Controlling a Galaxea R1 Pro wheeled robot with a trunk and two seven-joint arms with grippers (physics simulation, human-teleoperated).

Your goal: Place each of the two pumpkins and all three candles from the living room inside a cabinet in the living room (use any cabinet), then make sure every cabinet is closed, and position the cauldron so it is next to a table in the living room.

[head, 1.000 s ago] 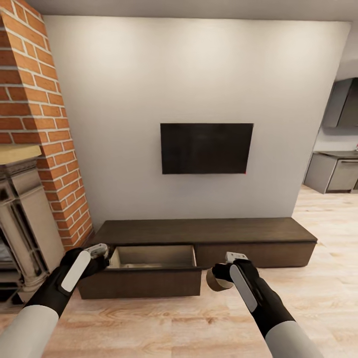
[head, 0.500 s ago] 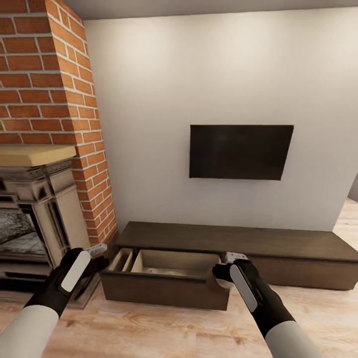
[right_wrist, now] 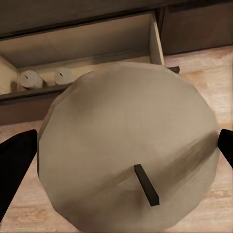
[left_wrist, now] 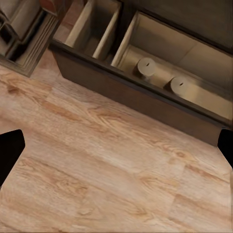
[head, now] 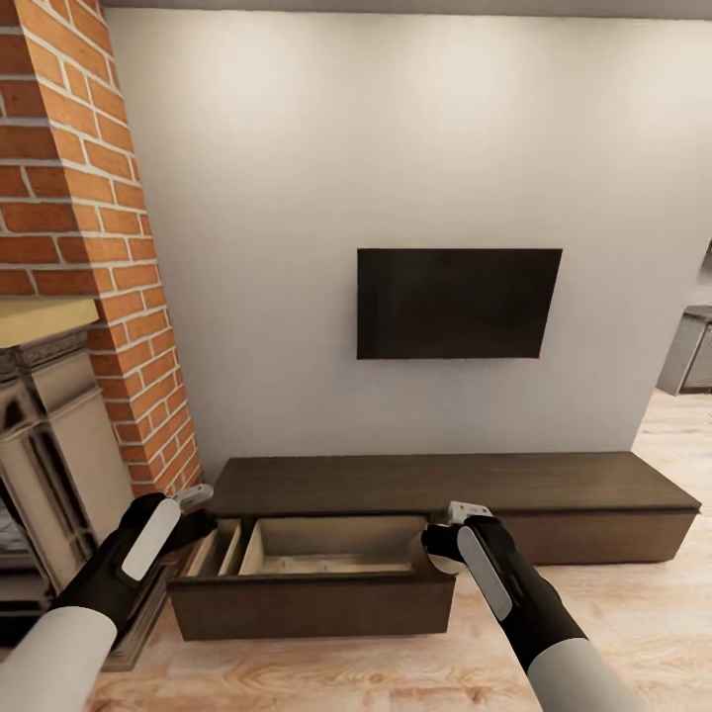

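A: Now, a candle [right_wrist: 126, 160] is gripped in the right gripper [head: 447, 542], its wick end turned to the wrist camera, the dark fingers [right_wrist: 14, 160] seen at either side of it.

B: And just ahead of that gripper, the open drawer [head: 311, 598] of the cabinet [head: 445, 480] is found; the candle is held at the drawer's right front corner, above the rim.

A: Two more candles [left_wrist: 145, 67] are seen standing inside, side by side near the front wall, a little apart.

B: The left gripper [head: 193, 509] is held spread and empty, off the drawer's left corner; bare wood floor [left_wrist: 107, 170] is seen beneath it.

A: Room is tight there: the brick fireplace [head: 69, 247] is close beside it. To the right of the drawer, open floor is seen.
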